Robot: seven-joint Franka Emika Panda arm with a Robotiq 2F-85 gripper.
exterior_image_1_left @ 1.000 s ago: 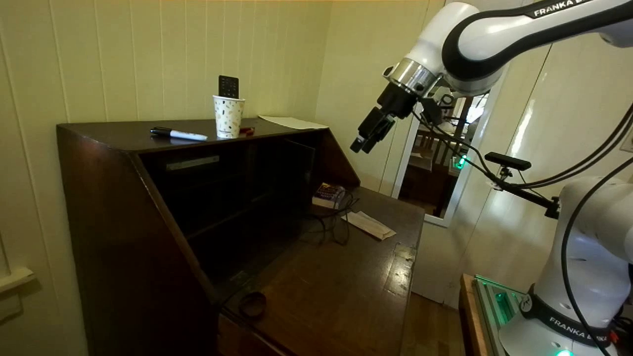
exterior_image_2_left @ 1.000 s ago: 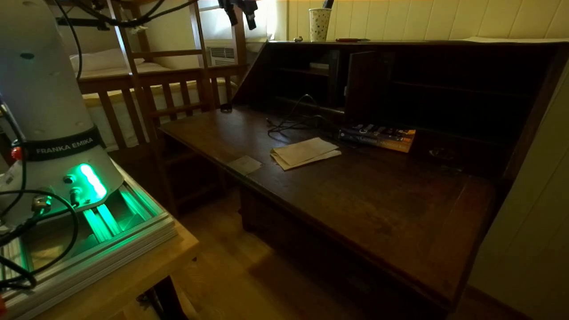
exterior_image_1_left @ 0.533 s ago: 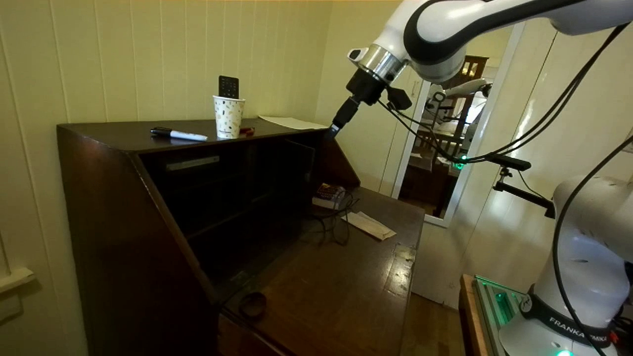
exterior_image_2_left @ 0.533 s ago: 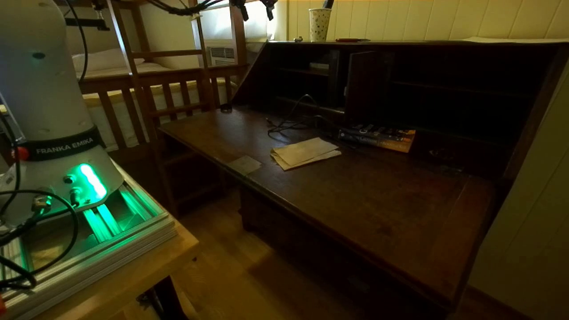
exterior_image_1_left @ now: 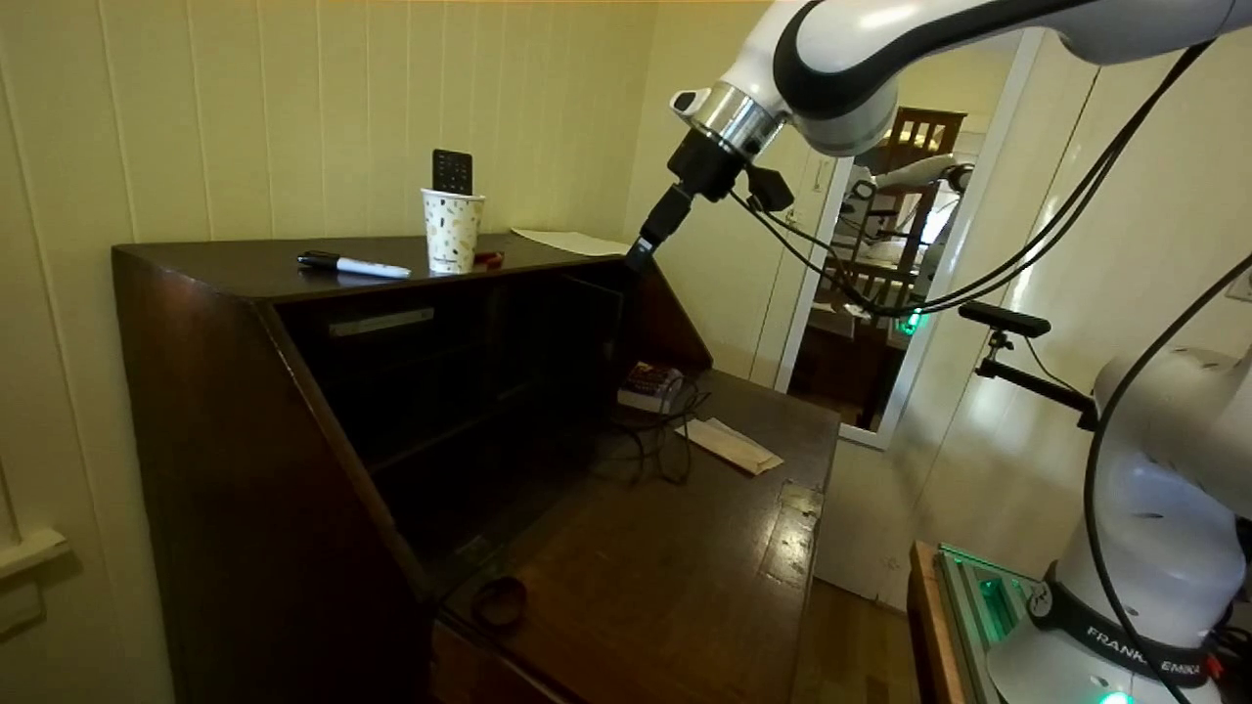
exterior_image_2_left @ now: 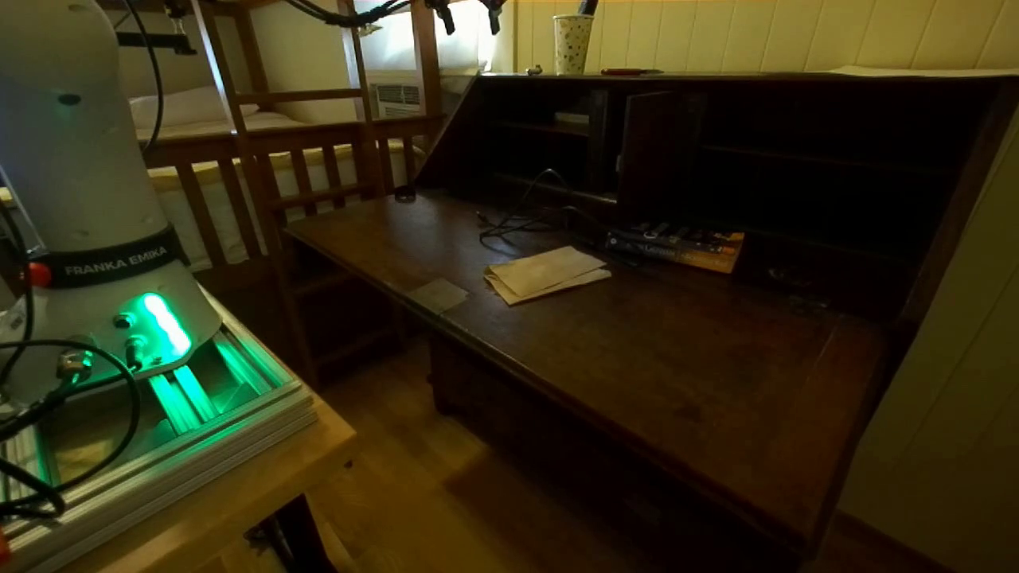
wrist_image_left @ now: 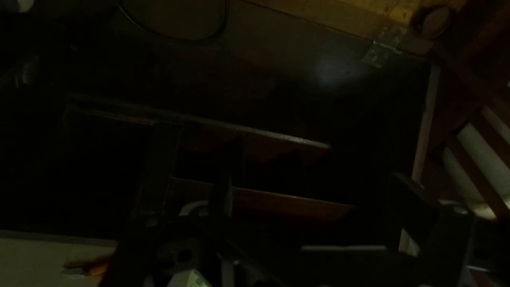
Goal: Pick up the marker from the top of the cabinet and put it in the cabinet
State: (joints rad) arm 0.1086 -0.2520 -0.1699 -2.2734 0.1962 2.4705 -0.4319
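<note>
The marker (exterior_image_1_left: 354, 265), whitish-blue with a black end, lies on top of the dark brown cabinet (exterior_image_1_left: 245, 440), near its front edge. A small light bit (exterior_image_2_left: 534, 70) on the cabinet top may be the marker seen end-on; I cannot be sure. The cabinet's front panel (exterior_image_2_left: 677, 382) is folded down and its inner shelves show. My gripper (exterior_image_1_left: 638, 256) points down in front of the cabinet's upper opening, well apart from the marker. Its fingers (exterior_image_2_left: 472, 29) are spread with nothing between them. In the dark wrist view the open fingers (wrist_image_left: 316, 187) frame the inner shelves; the marker cannot be made out.
A patterned cup (exterior_image_1_left: 453, 235) holding a black remote (exterior_image_1_left: 452, 171) stands beside the marker. A red object (exterior_image_2_left: 629, 72) and paper (exterior_image_1_left: 577, 242) also lie on top. A small inner door (exterior_image_2_left: 649, 155) stands open. Cable (exterior_image_2_left: 525, 223), book (exterior_image_2_left: 677, 245) and folded paper (exterior_image_2_left: 545, 273) lie on the panel.
My gripper has moved toward the cabinet, slightly higher and turned about its axis, slowing in the last half second. It stays open. The marker and cabinet have not moved.
</note>
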